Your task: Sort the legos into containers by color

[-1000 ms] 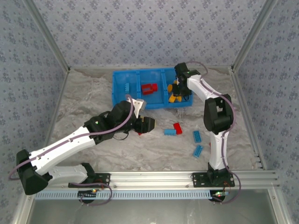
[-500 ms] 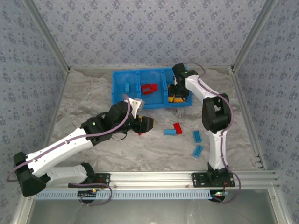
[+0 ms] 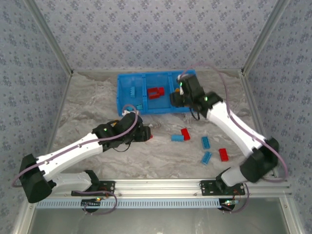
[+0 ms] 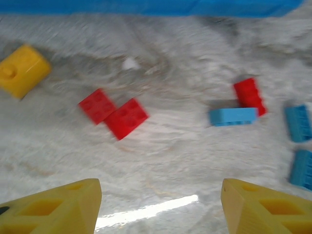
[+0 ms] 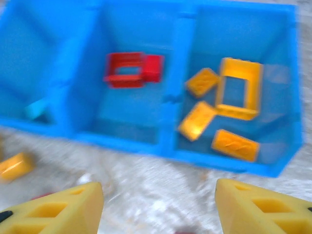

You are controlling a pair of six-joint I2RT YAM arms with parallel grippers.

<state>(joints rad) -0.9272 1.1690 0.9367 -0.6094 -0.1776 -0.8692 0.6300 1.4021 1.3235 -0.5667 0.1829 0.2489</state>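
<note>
Pinch red legos (image 4: 126, 117) across flat sides; light, rigid, slick. Left end effector (image 4: 160, 192), right end effector (image 5: 159, 192) released, empty.

Blue bin (image 3: 120, 92), right compartment covered by right arm (image 3: 219, 114) in the top view, orange bricks (image 5: 197, 119) inside the bin smeared by blur, studs unreadable, two blue bricks (image 4: 302, 168) well in front of the bin cut by the frame's right edge, left fingers (image 4: 53, 207) cropped along the lower edge

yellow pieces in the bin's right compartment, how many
4: the open frame toward the back, a small brick left of it, a middle brick below that, a front brick nearest the camera. Blur may hide more.
</note>
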